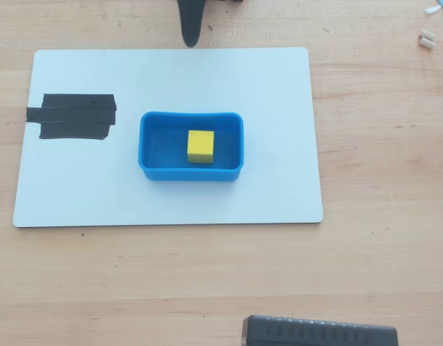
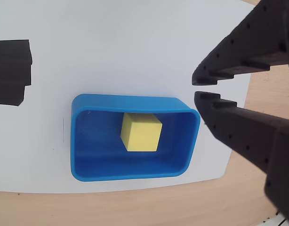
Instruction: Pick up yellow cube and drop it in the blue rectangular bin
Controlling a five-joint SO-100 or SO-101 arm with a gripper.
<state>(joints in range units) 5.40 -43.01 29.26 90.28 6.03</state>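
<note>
The yellow cube (image 1: 200, 146) sits inside the blue rectangular bin (image 1: 146, 148), resting on its floor near the middle. In the wrist view the cube (image 2: 141, 133) lies in the bin (image 2: 78, 141) below and to the left of my gripper (image 2: 195, 88). The two black fingers come in from the right edge with their tips almost touching, and they hold nothing. In the overhead view only a dark tip of the gripper (image 1: 190, 32) shows at the top edge, well away from the bin.
The bin stands on a white board (image 1: 207, 79) on a wooden table. Black tape (image 1: 71, 117) is stuck on the board's left part. A black ribbed object (image 1: 319, 333) lies at the bottom edge. Small white bits (image 1: 426, 40) lie at the top right.
</note>
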